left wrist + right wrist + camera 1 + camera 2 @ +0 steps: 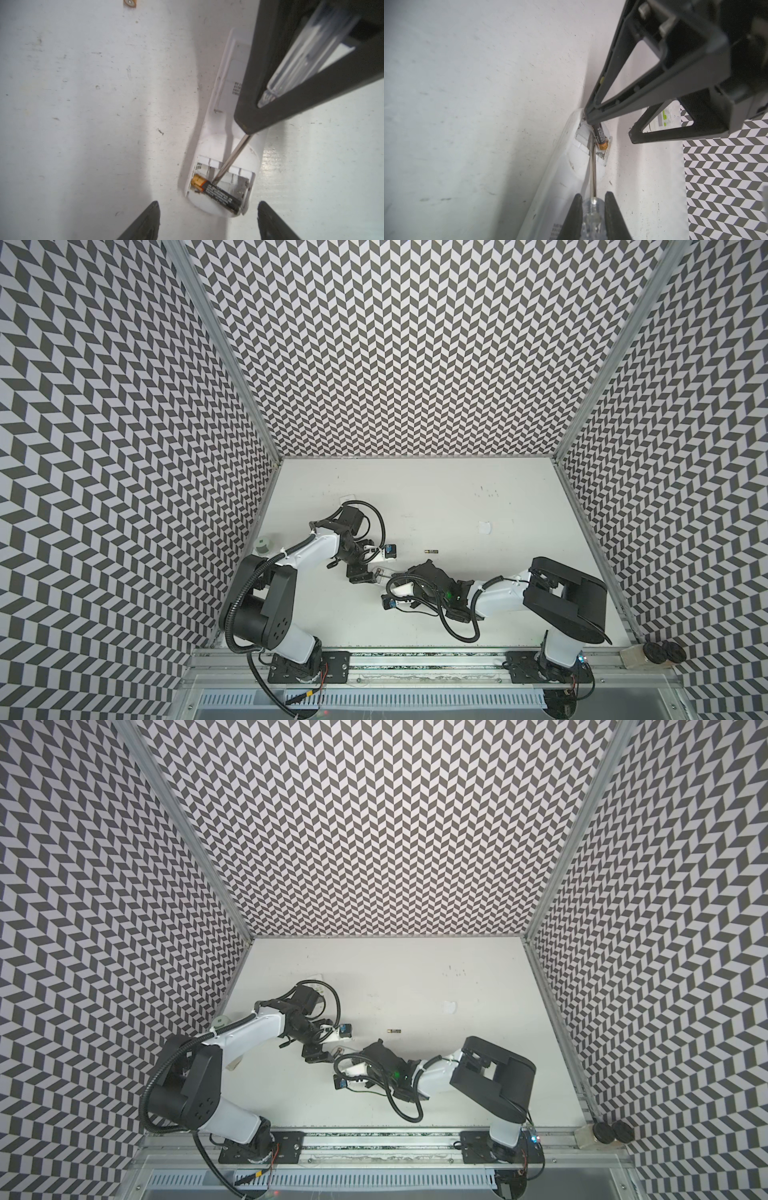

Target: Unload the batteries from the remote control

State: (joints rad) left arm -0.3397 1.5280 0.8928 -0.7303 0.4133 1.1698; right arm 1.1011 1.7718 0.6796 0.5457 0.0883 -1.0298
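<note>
The white remote control point(226, 87) point(560, 187) lies back up with its battery compartment open. One black battery point(220, 194) point(600, 135) with a gold end lies slanted inside it. My right gripper point(593, 197) point(415, 574) is shut on the clear handle of a screwdriver point(232, 158) point(593, 172). The screwdriver's tip rests in the compartment against the battery. My left gripper point(208, 202) point(368, 562) is open, its fingers straddling the compartment end of the remote. A second battery point(431, 551) point(393, 1030) lies loose on the table beyond both grippers.
A small white scrap point(484, 527) point(448, 1007) lies at the right of the table. A pale roll point(262, 545) point(221, 1022) stands by the left wall. A jar with dark lids point(648, 655) sits at the front right corner. Patterned walls enclose three sides.
</note>
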